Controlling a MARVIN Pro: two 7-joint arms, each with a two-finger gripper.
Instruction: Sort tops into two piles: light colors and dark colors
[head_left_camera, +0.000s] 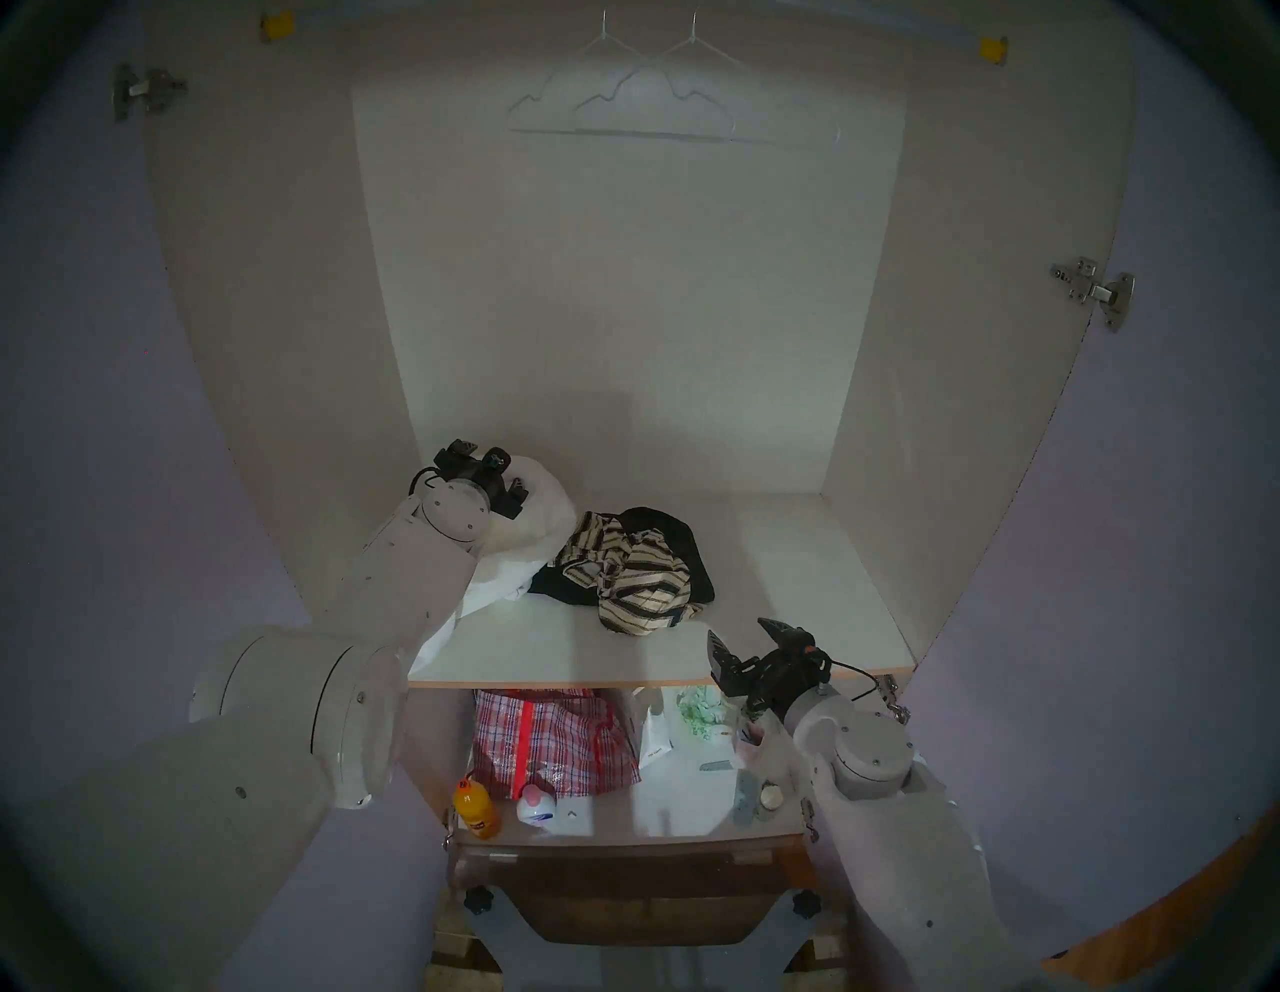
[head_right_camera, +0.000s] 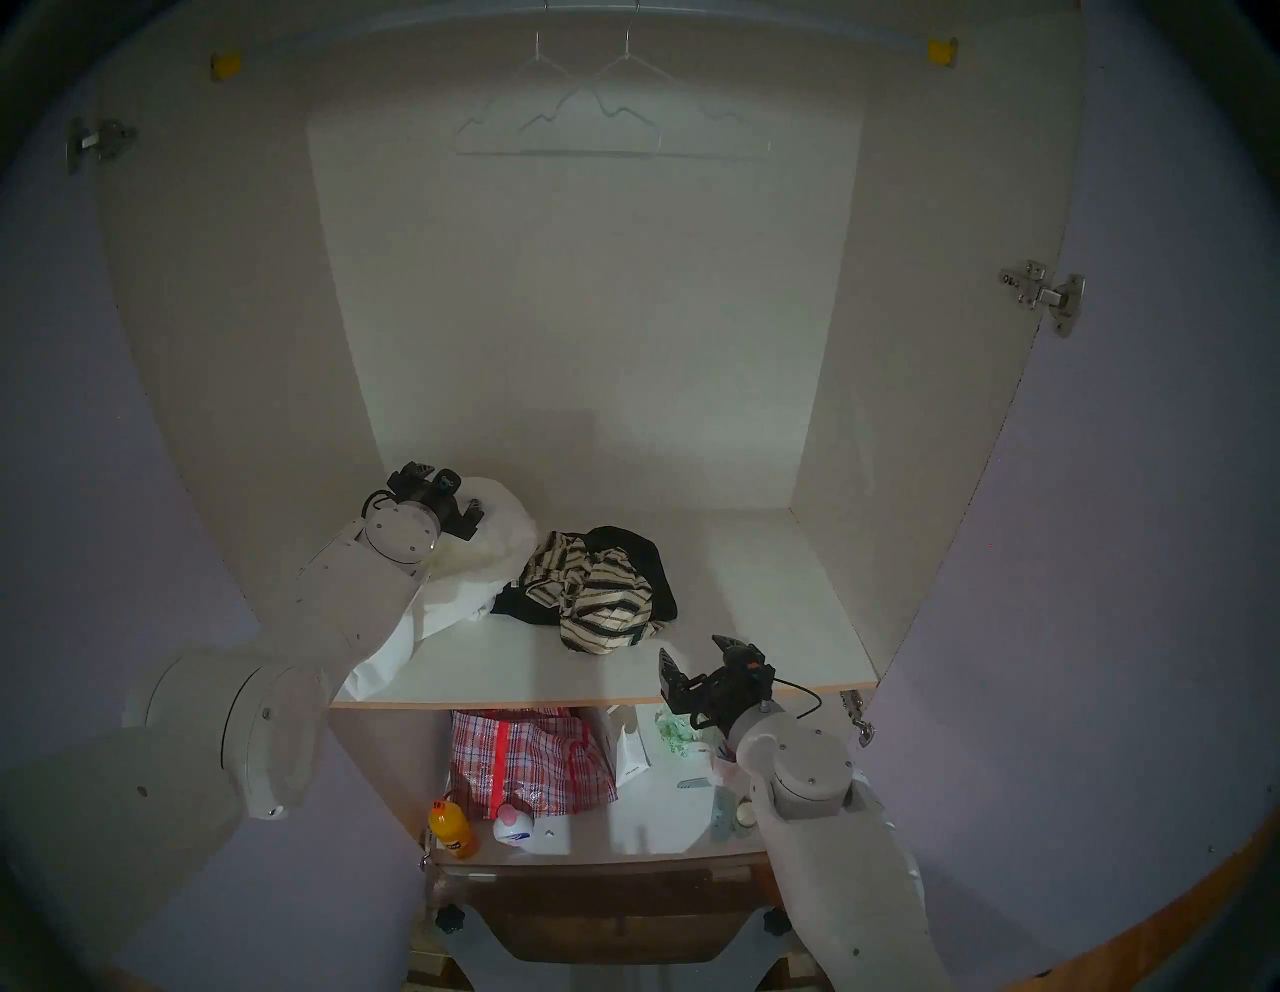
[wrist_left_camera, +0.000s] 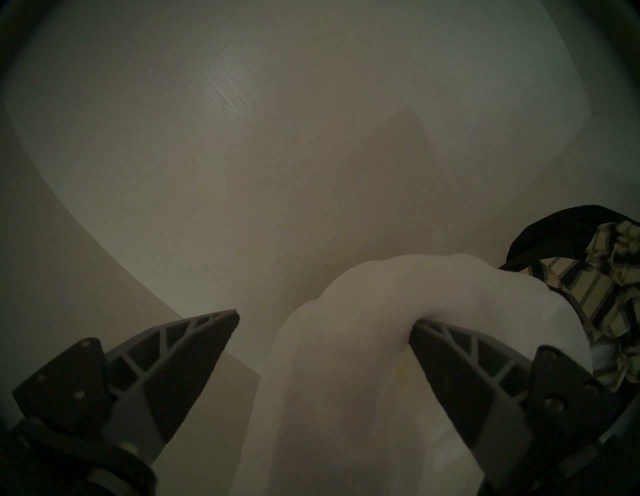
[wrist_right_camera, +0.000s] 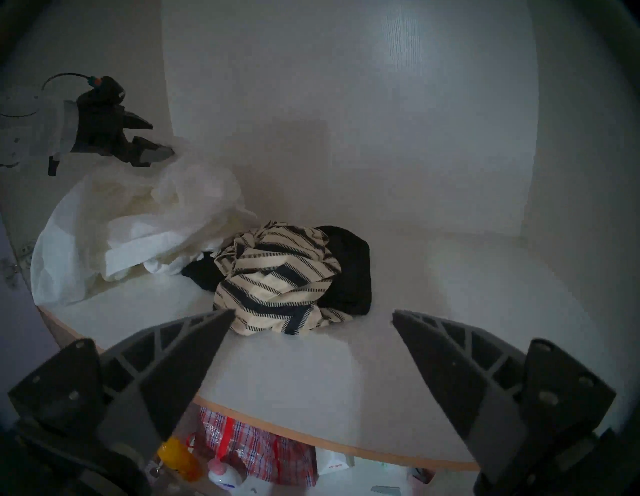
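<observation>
On the white shelf, the left gripper gapes over bulky white fabric; the right gripper gapes, empty, near the black-and-cream striped top.

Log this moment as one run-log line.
left gripper: open over white top | right gripper: open, empty, shelf front | striped top on black top

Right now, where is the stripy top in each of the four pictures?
Head left view: the striped top lies mid-shelf, just right of the white garment.
Head right view: the same, slightly left of centre.
Left wrist view: only a part shows at the right edge.
Right wrist view: centre, just beyond the fingertips.
Shared landmark: the black top under and behind it.
</observation>
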